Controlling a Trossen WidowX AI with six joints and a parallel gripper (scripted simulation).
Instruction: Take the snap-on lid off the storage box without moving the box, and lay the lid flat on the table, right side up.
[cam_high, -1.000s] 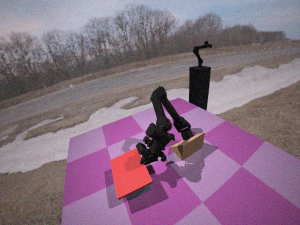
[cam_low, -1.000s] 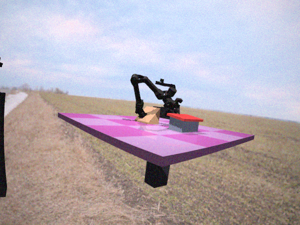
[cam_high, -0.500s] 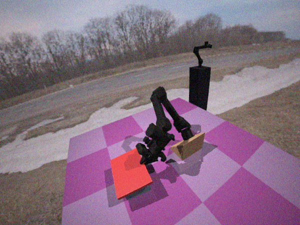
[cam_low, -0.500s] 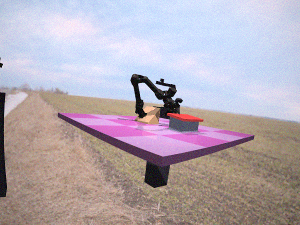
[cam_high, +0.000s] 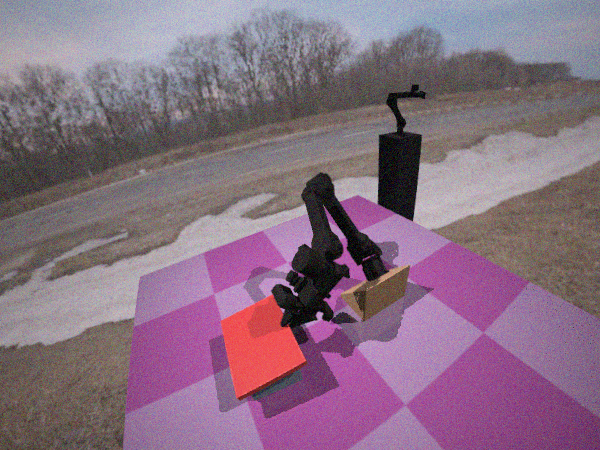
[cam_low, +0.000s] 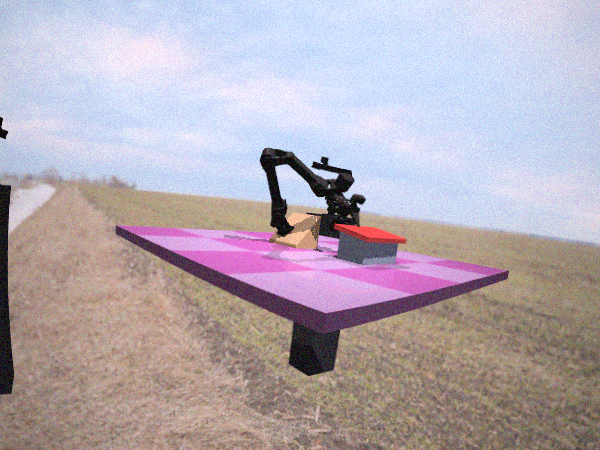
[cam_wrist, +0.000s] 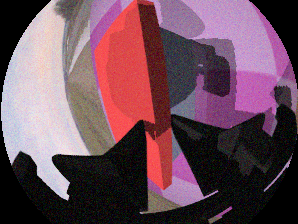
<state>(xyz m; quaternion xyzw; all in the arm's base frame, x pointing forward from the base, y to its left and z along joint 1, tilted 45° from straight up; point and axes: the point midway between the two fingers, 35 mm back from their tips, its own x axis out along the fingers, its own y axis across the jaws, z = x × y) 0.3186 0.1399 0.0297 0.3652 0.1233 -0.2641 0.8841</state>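
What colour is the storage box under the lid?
Blue-grey, best seen in the exterior view.

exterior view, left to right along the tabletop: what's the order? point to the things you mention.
Tan wedge-shaped block (cam_high: 387, 295) (cam_low: 300, 234) → gray storage box (cam_high: 282, 385) (cam_low: 367, 253) (cam_wrist: 180, 72), with the red lid (cam_high: 262, 345) (cam_low: 370, 233) (cam_wrist: 125, 65) on top.

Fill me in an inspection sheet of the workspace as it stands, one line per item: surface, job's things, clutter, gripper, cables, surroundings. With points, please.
Surface: table (cam_high: 445, 370) (cam_low: 320, 295) checkered in magenta and lilac.
Job's things: red lid (cam_high: 260, 345) (cam_low: 370, 234) (cam_wrist: 127, 75) over the blue-grey storage box (cam_high: 280, 386) (cam_low: 367, 252) (cam_wrist: 180, 75), not laid on the table.
Clutter: tan wedge-shaped block (cam_high: 387, 295) (cam_low: 305, 232) near the arm's base.
Gripper: shut on the lid's edge (cam_high: 306, 320) (cam_wrist: 159, 131).
Cables: nothing seen.
Surroundings: second black arm (cam_high: 397, 107) on a black pedestal (cam_high: 399, 175), grass, snow, road, bare trees.
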